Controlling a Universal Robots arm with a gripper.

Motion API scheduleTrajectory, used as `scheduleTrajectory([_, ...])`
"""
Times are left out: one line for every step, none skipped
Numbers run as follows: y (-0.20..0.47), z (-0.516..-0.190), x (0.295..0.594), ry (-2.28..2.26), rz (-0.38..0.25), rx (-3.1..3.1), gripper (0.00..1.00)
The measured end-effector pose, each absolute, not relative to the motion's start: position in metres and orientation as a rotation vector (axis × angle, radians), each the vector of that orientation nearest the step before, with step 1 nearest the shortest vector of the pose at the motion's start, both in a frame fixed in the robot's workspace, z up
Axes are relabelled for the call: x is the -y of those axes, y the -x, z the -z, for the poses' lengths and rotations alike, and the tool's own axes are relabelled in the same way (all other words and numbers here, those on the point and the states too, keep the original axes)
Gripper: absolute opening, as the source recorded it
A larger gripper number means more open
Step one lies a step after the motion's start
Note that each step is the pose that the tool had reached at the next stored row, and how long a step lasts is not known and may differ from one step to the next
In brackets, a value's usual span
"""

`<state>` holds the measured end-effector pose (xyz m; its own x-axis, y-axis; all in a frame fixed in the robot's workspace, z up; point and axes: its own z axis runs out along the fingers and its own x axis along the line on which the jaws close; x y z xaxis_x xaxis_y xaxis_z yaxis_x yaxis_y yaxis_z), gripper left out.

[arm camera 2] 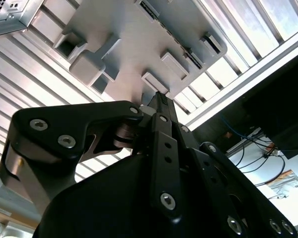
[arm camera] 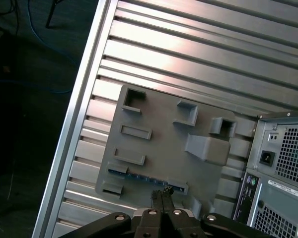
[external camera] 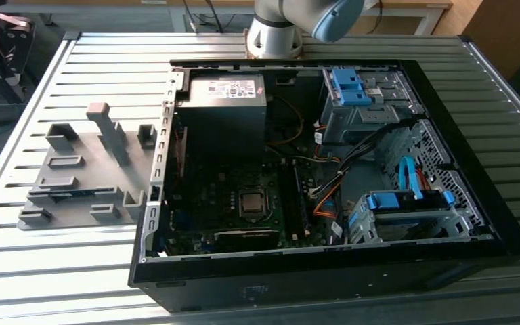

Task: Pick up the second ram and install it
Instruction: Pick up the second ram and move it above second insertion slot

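Closest up: black end effector [arm camera: 161,192] linkage, fingertips pinched together with nothing between them. It hangs clear above the grey slotted holder [arm camera: 164,134]. In the first wrist view the tips line up with the second ram [arm camera: 139,176], not touching it. The ram is a blue stick lying in a slot along one holder edge. Holder sits on the slatted table [external camera: 89,61], just beside the open PC case [external camera: 332,271], on the exterior view's left. Motherboard [external camera: 214,196] is exposed inside the case.
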<state>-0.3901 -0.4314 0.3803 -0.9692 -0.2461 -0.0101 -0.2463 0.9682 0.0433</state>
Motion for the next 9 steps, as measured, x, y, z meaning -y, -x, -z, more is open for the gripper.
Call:
scheduleTrajectory([0.3901,-0.3803,0.4314,0.402,-0.069,-3.111,0.11])
scheduleTrajectory([0.3901,-0.3803,0.4314,0.414,-0.069,-3.109,0.11])
scheduleTrajectory([0.3901,-0.3803,0.4314,0.427,-0.069,-3.108,0.11])
scheduleTrajectory([0.3901,-0.3803,0.4314,0.439,-0.069,-3.106,0.11])
scheduleTrajectory([0.3901,-0.3803,0.4314,0.452,-0.069,-3.104,0.11])
scheduleTrajectory([0.3901,-0.3803,0.4314,0.466,-0.069,-3.102,0.11])
scheduleTrajectory([0.3901,-0.3803,0.4314,0.479,-0.069,-3.101,0.11])
scheduleTrajectory([0.3901,-0.3803,0.4314,0.492,-0.070,-3.099,0.11])
scheduleTrajectory([0.3901,-0.3803,0.4314,0.504,-0.070,-3.097,0.11])
